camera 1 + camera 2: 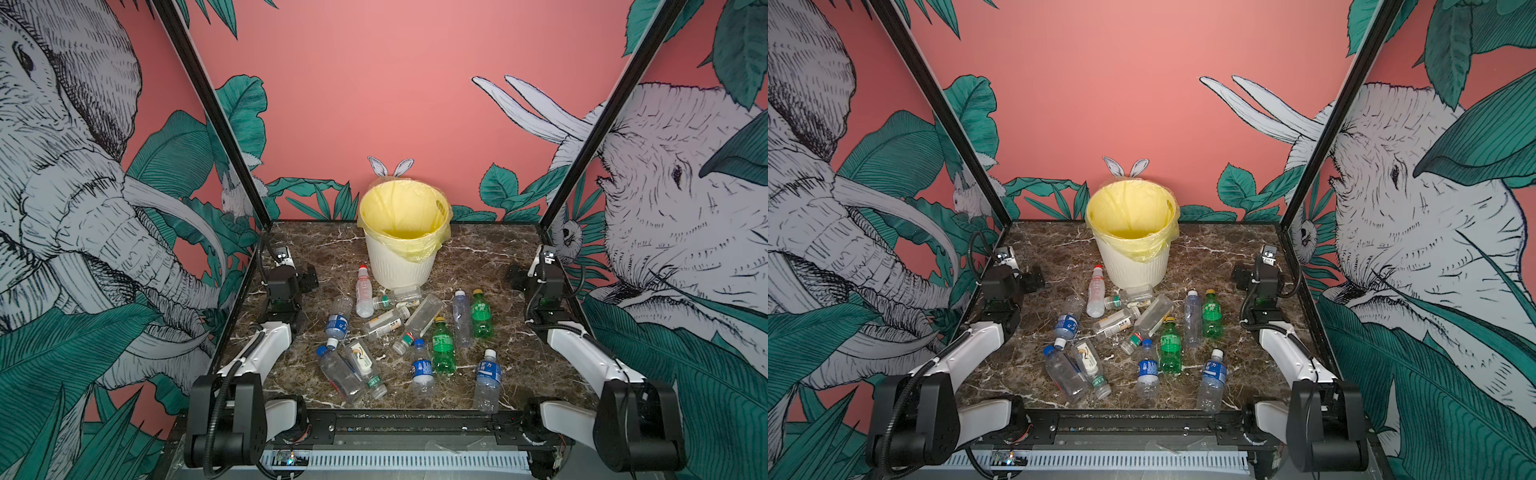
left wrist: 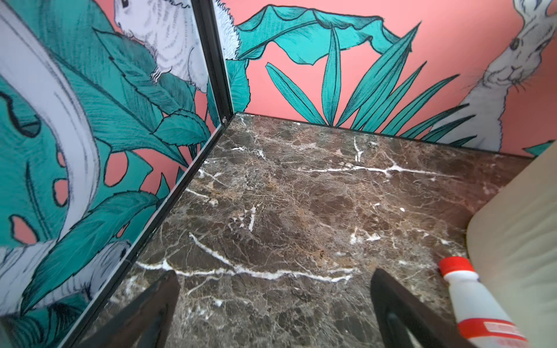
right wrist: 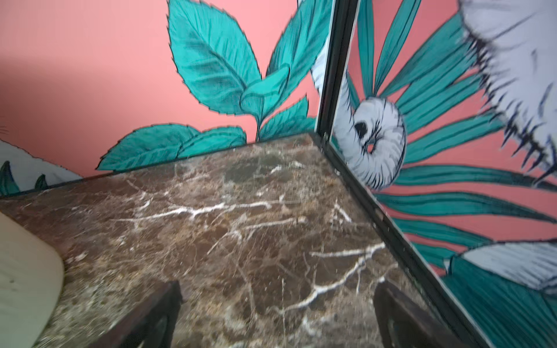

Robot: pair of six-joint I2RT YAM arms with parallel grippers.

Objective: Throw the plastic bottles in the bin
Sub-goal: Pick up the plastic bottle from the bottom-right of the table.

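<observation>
Left gripper (image 2: 274,280): fingers (image 2: 156,301) spread wide apart, holding nothing; only the bare marble table (image 2: 286,195) lies between them.
Right gripper (image 3: 278,289): fingers (image 3: 156,313) equally wide apart and empty, over bare marble.
Bin (image 1: 401,266): upright, cream, with a yellow liner; it stands between the two grippers, clear of all fingers.
Red-capped bottle (image 2: 479,307): lying flat just outside the left gripper's bin-side finger, apart from it, cap close to the bin wall.
Plastic bottles (image 1: 384,322): scattered flat on the table between the arms, behind both sets of fingertips; none sits between any fingers.
Green bottles (image 1: 443,347): two with yellow caps, nearer the right fingers, well apart from them.
</observation>
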